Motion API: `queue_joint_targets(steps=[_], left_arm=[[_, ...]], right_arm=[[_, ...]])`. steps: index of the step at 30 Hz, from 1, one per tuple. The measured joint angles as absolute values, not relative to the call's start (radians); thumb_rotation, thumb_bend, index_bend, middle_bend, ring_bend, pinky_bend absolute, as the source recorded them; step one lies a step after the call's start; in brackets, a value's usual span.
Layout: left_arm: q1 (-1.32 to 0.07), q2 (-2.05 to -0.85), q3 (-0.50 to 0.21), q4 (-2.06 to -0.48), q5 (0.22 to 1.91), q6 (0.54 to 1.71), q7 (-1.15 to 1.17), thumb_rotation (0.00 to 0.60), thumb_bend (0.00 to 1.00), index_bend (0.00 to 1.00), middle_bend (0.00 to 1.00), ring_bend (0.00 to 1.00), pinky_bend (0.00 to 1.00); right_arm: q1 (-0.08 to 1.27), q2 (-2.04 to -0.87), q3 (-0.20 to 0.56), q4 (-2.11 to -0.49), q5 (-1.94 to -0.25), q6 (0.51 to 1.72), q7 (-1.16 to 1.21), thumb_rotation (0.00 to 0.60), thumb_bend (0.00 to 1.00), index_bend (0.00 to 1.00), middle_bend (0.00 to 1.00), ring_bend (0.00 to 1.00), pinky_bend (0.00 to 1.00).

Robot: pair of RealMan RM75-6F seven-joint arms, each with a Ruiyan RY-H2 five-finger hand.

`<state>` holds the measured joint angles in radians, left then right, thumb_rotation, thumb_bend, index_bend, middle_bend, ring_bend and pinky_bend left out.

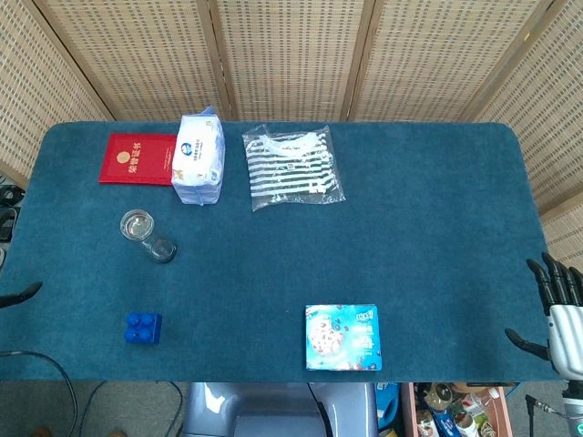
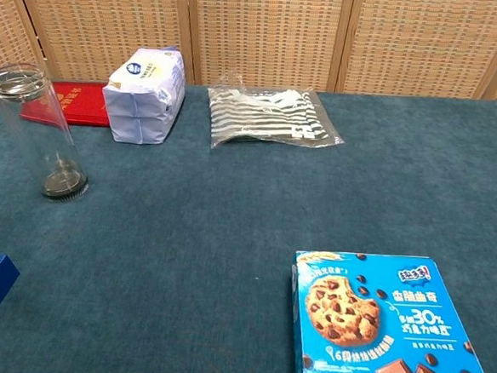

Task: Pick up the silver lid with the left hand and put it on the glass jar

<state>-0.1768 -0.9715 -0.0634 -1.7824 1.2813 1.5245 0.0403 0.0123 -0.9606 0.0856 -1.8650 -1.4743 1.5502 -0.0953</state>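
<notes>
The tall glass jar stands upright near the table's left side. A silvery round lid sits on its mouth. Of my left hand only one dark fingertip shows at the far left edge of the head view, well away from the jar and touching nothing. The chest view does not show it. My right hand hangs off the table's front right corner with its fingers spread and nothing in them.
A red booklet, a white tissue pack and a striped cloth in a clear bag lie along the back. A blue brick sits front left, a cookie box front centre.
</notes>
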Motion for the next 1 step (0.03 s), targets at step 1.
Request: queue_joint_targets(steps=[1], left_arm=[[-0.164,-0.986,-0.056,-1.772,1.29,1.537,0.039,0.6,0.11,0.0,0.0,0.0,0.0]], right_arm=[[0.011,-0.961,0.085,-1.866,-1.476,1.552,-0.095,0.6,0.0,0.0,0.0,0.0,0.0]])
